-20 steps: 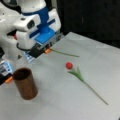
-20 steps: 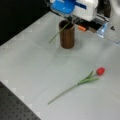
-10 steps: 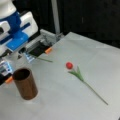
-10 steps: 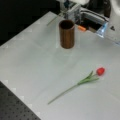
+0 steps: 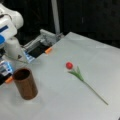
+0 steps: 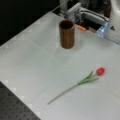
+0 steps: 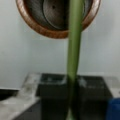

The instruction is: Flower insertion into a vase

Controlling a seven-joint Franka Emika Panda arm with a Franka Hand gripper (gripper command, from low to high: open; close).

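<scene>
White table (image 5: 75, 50) holds empty vase (image 5: 25, 83); red tulip (image 5: 80, 76) lies apart.

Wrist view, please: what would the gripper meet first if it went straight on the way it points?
Most likely the table, beside the vase. The gripper, shut on a green stem, points down at the table, across that stem, which crosses the vase's near rim. How far off it is remains unclear.
</scene>
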